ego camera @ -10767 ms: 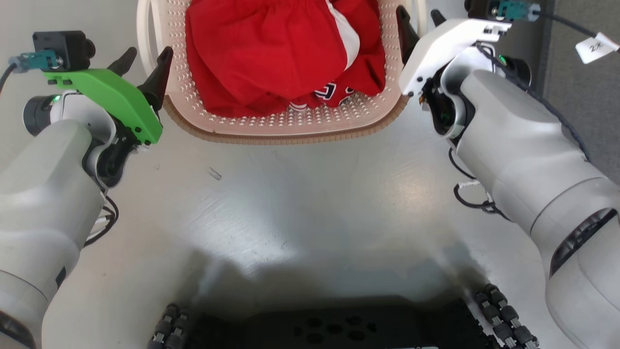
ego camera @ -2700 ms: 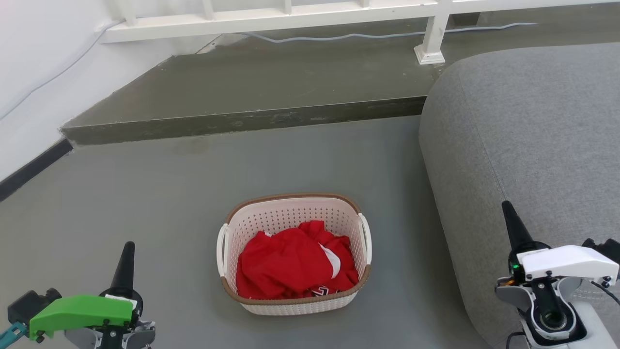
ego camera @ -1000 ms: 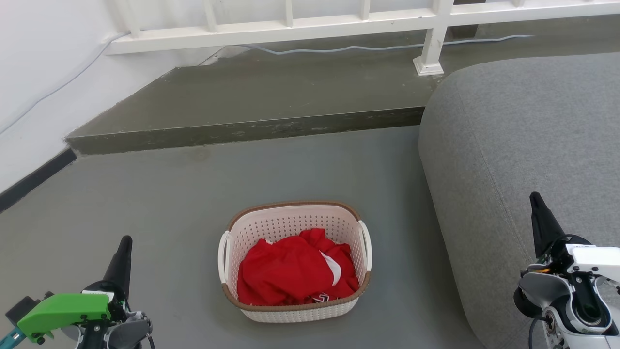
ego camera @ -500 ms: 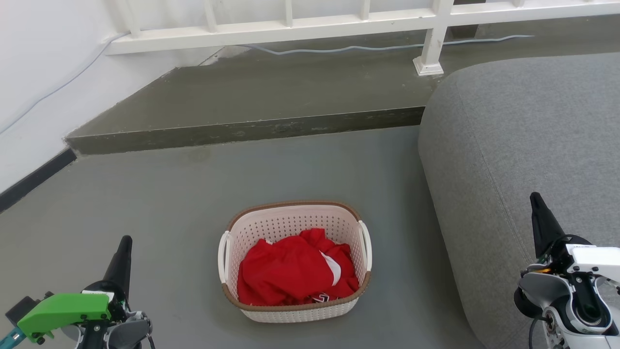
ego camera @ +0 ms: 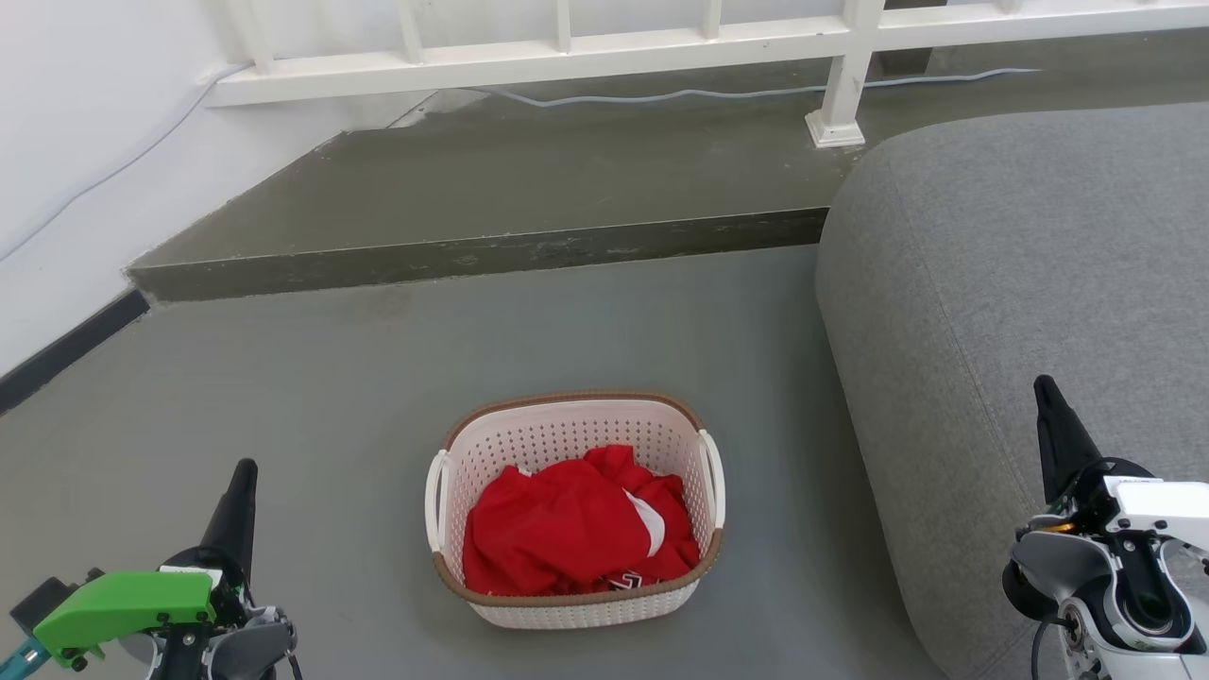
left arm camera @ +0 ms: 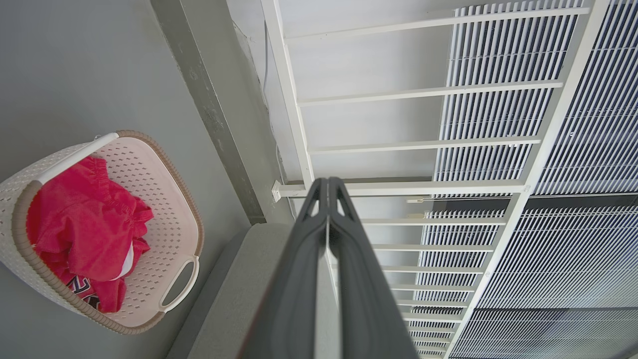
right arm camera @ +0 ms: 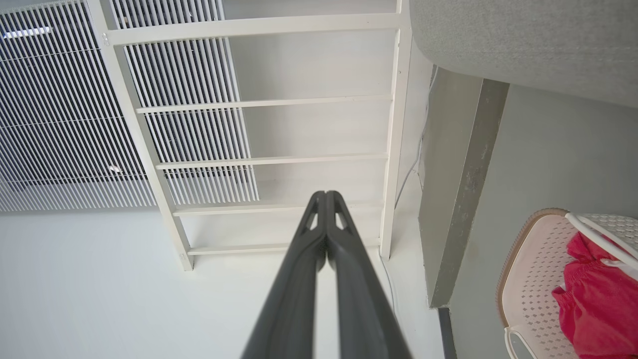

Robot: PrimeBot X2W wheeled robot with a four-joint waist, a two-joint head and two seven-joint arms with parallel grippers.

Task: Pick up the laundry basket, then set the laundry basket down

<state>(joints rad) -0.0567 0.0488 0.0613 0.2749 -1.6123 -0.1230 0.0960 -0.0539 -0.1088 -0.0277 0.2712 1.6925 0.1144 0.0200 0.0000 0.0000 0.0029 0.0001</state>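
Observation:
The laundry basket (ego camera: 567, 430) stands on the grey floor ahead of me, cream-white and perforated, with a brown rim and white loop handles, and red clothing (ego camera: 567, 524) lies inside it. It also appears at the left of the left wrist view (left arm camera: 164, 199) and at the lower right of the right wrist view (right arm camera: 528, 269). My left gripper (ego camera: 241, 486) is at the lower left, well apart from the basket, with its fingers pressed together (left arm camera: 327, 187) and nothing held. Over at the lower right, beside the sofa, my right gripper (ego camera: 1047, 401) is likewise shut and empty (right arm camera: 325, 195).
A grey sofa (ego camera: 1020, 264) takes up the right side, close to the basket. A raised dark step (ego camera: 472, 250) crosses the floor beyond the basket, with a white railing (ego camera: 567, 42) and a cable behind it. A white wall (ego camera: 76, 142) runs along the left.
Over 10.8 s the camera has pulled back and both grippers have left the basket's handles; it now stands free on the floor. Nothing has moved in the last second.

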